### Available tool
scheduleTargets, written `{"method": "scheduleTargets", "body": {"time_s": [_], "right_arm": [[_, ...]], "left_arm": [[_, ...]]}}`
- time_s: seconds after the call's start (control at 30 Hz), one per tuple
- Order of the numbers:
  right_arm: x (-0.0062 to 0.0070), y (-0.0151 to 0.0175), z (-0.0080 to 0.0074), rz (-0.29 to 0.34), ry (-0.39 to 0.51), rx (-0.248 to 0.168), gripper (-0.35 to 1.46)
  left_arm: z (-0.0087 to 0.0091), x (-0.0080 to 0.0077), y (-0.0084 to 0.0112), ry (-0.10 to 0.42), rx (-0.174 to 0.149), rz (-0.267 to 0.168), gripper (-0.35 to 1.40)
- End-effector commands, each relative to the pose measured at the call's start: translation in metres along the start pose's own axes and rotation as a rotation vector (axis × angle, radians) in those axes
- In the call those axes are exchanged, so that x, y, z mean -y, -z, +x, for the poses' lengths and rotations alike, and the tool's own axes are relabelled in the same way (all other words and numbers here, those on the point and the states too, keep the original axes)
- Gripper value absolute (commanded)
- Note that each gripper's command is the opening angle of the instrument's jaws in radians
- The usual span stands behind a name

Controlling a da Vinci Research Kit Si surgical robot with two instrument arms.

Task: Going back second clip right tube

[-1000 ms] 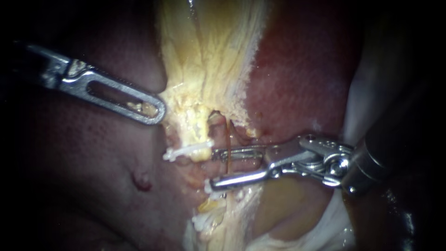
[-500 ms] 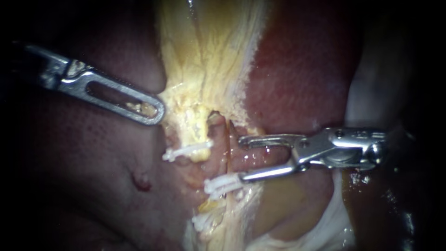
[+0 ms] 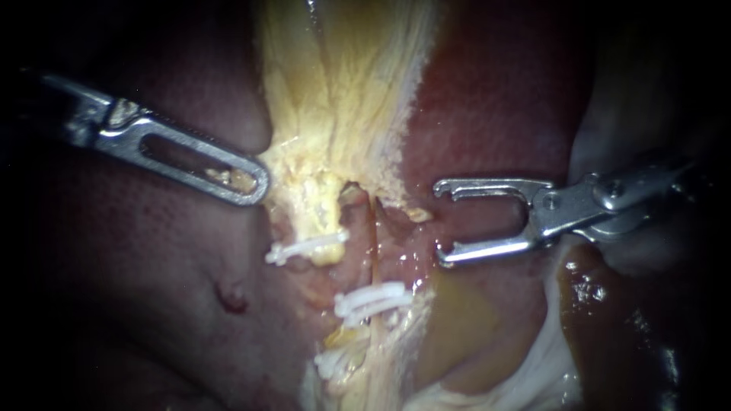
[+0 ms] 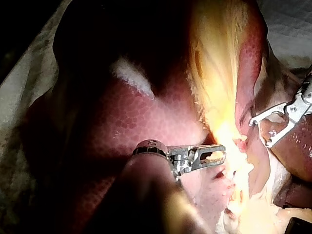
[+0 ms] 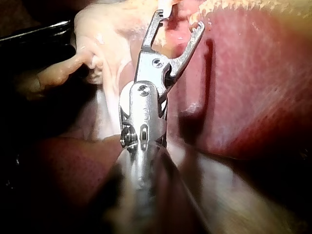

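Two hooked jaws of our right instrument [image 3: 440, 222] stand wide apart and hold nothing; both tips point toward the tubes, and red liver [image 3: 495, 114] shows through the gap; its shaft comes in from the right edge, dim past the hinge.

Just beside the tips, apart from them, runs the right tube [image 3: 374, 243], a thin brownish strand going down the view; the lower clip [image 3: 373, 299] crosses it below the level of the jaws, well clear of the lower tip; it shows as a pair of white bars side by side, and we cannot tell whether that is one clip or two. Further left, the upper clip [image 3: 304, 247] sits white across a thicker yellow stump.

Above both clips a band of yellow tissue [image 3: 343, 91] climbs to the top of the view. At its left edge our left instrument [image 3: 255, 183] has its slotted jaws closed together on that tissue; a yellow scrap shows through the slot; its shaft runs off to the upper left over dark liver.

In the right wrist view the right instrument [image 5: 179, 19] shows the same wide spread, with pale tissue ahead of the tips and liver beside them. In the left wrist view the left instrument [image 4: 217, 156] meets the lit yellow tissue, and beyond it the right instrument [image 4: 259, 133] gapes, touching nothing we can make out.
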Motion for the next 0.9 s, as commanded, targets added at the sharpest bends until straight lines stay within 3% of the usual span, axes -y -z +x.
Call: {"method": "scheduleTargets", "body": {"time_s": [0.03,0.13,0.37,0.47,0.9], "right_arm": [[0.0001,0.0001,0.0000,0.006,0.000,0.000,0.50],[0.0005,0.0004,0.0001,0.022,0.008,0.006,0.50],[0.0011,0.0008,0.0004,0.040,0.038,0.063,0.49],[0.0011,0.0009,0.0005,0.041,0.044,0.066,0.49],[0.0013,0.0011,0.0010,0.038,0.050,0.096,0.50]], "left_arm": [[0.0000,0.0000,-0.0001,0.000,0.000,0.000,-0.35],[0.0001,-0.0001,-0.0002,-0.001,0.001,-0.001,-0.35],[0.0003,-0.0005,-0.0012,-0.003,0.004,-0.006,-0.35],[0.0002,-0.0010,-0.0021,-0.004,0.002,-0.004,-0.35],[-0.0002,-0.0047,-0.0072,-0.009,-0.018,-0.015,-0.35]]}}
